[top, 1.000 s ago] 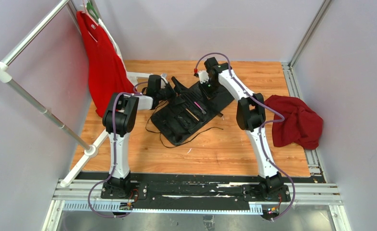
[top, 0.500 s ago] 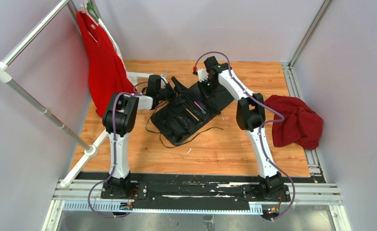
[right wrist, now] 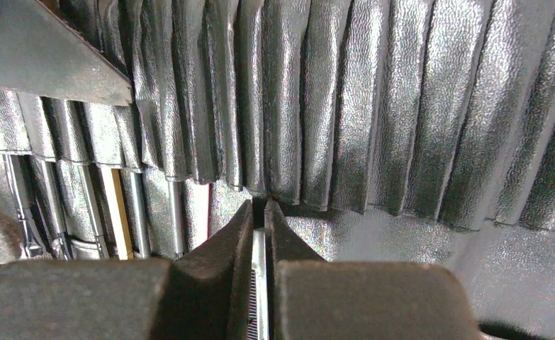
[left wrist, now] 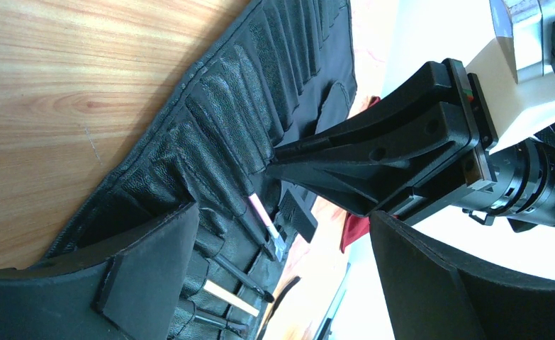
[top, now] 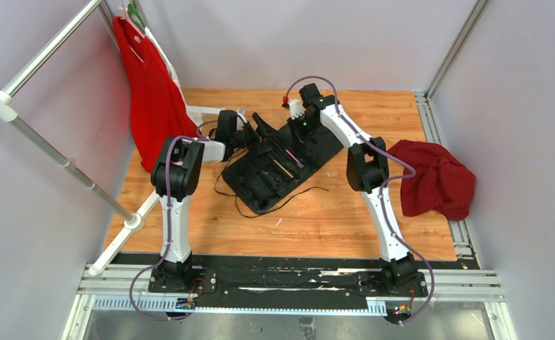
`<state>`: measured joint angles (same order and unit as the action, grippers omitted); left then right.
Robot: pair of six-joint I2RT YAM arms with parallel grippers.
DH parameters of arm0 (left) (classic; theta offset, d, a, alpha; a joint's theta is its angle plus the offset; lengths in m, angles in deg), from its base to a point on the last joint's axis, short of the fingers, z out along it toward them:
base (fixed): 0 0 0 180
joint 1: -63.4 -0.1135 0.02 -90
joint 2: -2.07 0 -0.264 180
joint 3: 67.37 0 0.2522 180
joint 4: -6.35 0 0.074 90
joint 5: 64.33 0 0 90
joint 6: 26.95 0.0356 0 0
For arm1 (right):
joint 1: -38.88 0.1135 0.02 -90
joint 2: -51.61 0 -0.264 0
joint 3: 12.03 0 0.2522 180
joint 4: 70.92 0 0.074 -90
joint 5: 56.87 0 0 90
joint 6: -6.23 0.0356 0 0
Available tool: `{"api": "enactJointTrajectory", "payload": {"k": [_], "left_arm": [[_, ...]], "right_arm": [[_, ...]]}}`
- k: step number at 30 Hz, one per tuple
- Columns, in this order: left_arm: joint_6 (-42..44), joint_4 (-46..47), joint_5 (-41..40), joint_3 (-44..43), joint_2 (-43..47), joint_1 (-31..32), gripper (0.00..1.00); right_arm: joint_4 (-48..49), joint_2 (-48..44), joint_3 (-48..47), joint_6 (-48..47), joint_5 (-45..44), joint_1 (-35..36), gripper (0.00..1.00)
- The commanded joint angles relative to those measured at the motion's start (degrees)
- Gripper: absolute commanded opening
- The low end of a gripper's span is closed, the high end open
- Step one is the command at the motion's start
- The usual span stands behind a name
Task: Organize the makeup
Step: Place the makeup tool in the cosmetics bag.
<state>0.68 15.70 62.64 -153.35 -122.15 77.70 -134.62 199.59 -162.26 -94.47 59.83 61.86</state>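
Black slotted roll (top: 322, 146) unrolled on wooden bench (top: 331, 223), right fingers (right wrist: 242, 228) pinched shut on one thin silvery makeup brush (right wrist: 259, 283) at a slot mouth, left fingers (left wrist: 150, 273) spread wide at the roll (gripping nothing), other brushes (left wrist: 264, 216) seated in slots, one pink, one tan.

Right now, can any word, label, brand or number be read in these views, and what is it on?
No text can be read in any view.
red shirt: a white mark near the collar, too small to read.
roll and brushes: no print visible.
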Motion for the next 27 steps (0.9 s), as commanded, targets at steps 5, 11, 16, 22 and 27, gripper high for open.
{"api": "enactJointTrajectory", "payload": {"k": [5,11,16,22,27], "left_arm": [[1.6,-5.2,-1.0,2.1,0.0,-0.8,0.98],[1.7,-5.2,-1.0,2.0,0.1,-0.9,0.98],[1.6,-5.3,-0.8,1.7,0.0,-0.8,0.98],[1.5,-5.4,-0.6,1.1,-0.1,-0.8,0.98],[1.4,-5.6,-0.6,0.8,-0.1,-0.9,0.98]], "right_arm": [[1.9,0.6,0.1,0.4,-0.1,-0.8,0.00],[2.1,0.0,1.5,0.5,-0.9,-0.9,0.05],[2.2,-0.7,2.4,0.7,-1.7,-1.1,0.18],[2.9,-2.1,4.7,0.8,-2.0,-1.3,0.28],[3.5,-3.2,6.2,0.7,-2.6,-1.6,0.32]]}}
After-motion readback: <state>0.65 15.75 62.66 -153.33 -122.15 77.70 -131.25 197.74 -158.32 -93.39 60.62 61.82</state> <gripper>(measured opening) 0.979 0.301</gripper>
